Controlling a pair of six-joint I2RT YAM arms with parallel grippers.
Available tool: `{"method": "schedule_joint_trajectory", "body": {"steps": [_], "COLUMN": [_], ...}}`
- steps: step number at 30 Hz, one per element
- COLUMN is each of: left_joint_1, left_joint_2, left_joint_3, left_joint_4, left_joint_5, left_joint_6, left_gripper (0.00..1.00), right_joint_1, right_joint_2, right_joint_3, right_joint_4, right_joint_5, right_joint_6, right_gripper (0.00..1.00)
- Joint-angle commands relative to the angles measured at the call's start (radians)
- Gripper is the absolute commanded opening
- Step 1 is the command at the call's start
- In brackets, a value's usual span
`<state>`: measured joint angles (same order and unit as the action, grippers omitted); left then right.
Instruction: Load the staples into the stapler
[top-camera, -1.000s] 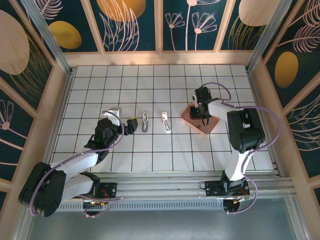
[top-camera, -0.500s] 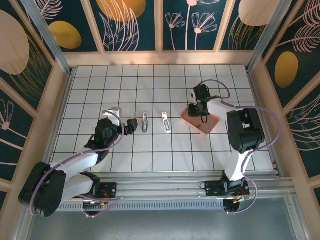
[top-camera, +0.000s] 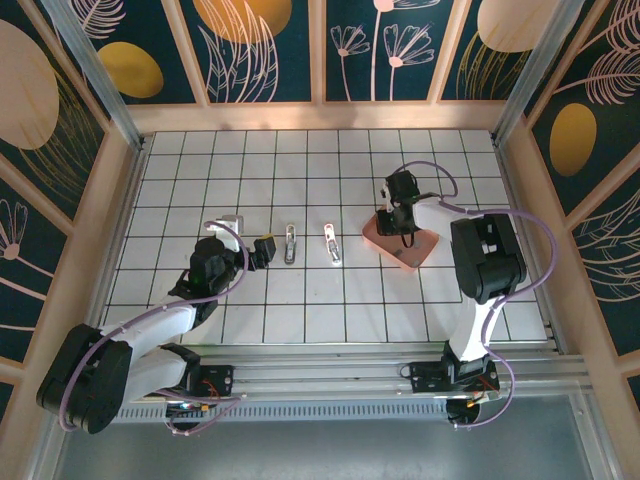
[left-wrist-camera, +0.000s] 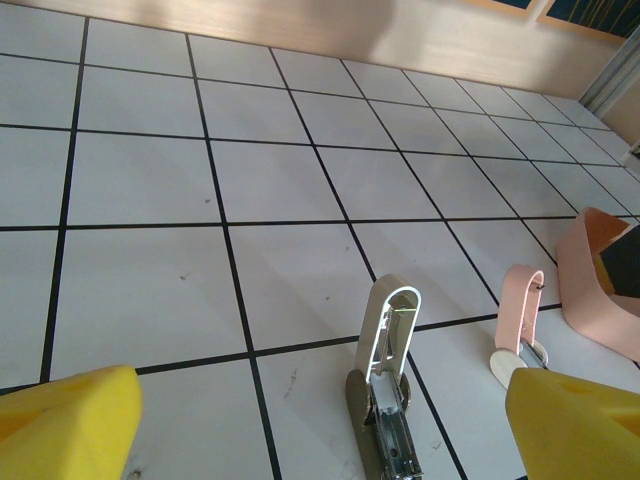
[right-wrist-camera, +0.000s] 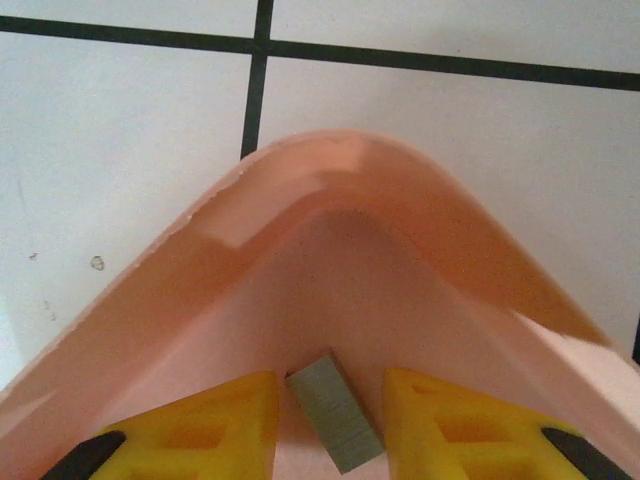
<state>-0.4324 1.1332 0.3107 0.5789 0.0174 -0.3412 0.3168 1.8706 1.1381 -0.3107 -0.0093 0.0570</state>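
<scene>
Right tool (right-wrist-camera: 330, 405), narrowly open, straddles the staples (right-wrist-camera: 335, 425) in the tray (right-wrist-camera: 340, 175) corner at lower centre; an off-centre closure could skew or flick the strip; left tool (left-wrist-camera: 320, 425) hangs wide open before the stapler (left-wrist-camera: 388, 330).

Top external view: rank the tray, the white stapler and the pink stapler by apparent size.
Largest: tray.
Then white stapler and pink stapler, which look about the same length and are too close to rank.

Bright even light, soft shadows, wrist close-ups slightly soft.
</scene>
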Motion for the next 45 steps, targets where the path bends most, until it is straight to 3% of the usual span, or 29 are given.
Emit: {"method": "schedule_joint_trajectory", "body": {"steps": [1, 12, 30, 45], "left_joint_1": [-0.004, -0.004, -0.004, -0.004], "left_joint_2": [-0.006, -0.008, -0.024, -0.030], "left_joint_3": [0.018, 0.022, 0.011, 0.004], "left_joint_4": [-0.009, -0.014, -0.013, -0.012], "left_joint_5": [-0.006, -0.009, -0.004, -0.009], "left_joint_6": [0.023, 0.024, 0.020, 0.025], "left_gripper": [0.93, 0.93, 0.93, 0.93], "right_joint_1": [0.005, 0.006, 0.017, -0.004], "right_joint_2": [0.016, -0.004, -0.179, -0.129], "right_joint_3": [-0.004, -0.014, -0.105, -0.094], "right_joint_4": [0.023, 0.028, 0.002, -0.050], "right_joint_5": [0.001, -0.010, 0.020, 0.086], "right_joint_6": [-0.014, -0.007, 0.079, 0.154], "right_gripper": [0.31, 0.17, 0.17, 0.17]}}
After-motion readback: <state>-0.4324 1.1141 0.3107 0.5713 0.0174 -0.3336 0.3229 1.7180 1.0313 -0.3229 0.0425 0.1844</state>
